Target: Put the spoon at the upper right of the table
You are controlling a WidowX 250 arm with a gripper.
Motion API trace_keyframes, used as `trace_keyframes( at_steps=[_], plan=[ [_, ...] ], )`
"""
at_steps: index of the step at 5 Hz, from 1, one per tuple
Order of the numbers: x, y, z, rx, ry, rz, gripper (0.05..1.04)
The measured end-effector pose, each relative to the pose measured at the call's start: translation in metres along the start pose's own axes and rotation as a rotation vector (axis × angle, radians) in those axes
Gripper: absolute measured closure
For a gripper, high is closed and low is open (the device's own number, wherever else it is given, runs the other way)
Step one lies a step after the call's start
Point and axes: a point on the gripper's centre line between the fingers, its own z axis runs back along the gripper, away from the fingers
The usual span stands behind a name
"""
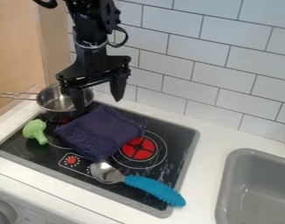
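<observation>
Fingers spread, the black gripper (98, 94) hangs at the stovetop's (181, 141) far side; the spoon (154, 188) lies nearer the camera and rightward, along the front edge, its handle crossing the right rim.

black widowx 250 robot arm (92, 26) at the upper left, down from the top edge, black two-finger gripper (99, 105) hangs low, fingers (118, 87) spread apart, tips downward

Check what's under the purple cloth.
Black stovetop shows around the cloth, which overlaps the ring around the red burner. Anything else beneath is covered; can't tell.
</observation>
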Motion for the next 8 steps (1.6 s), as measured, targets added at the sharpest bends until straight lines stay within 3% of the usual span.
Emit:
trace_keyframes(
  at_steps=[2,3,4,5,6,8],
  plan=[
    [-0.022,0.003,-0.017,0.068,0.055,0.039,0.084],
    [-0.033,-0.005,-0.018,0.058,0.053,0.057,0.084],
    [-0.054,-0.007,-0.022,0.078,0.055,0.092,0.084],
    [-0.070,-0.016,-0.014,0.080,0.031,0.124,0.084],
    [-0.095,-0.021,-0.010,0.090,0.035,0.172,0.084],
    [-0.120,-0.033,-0.015,0.091,0.040,0.263,0.084]
  ],
)
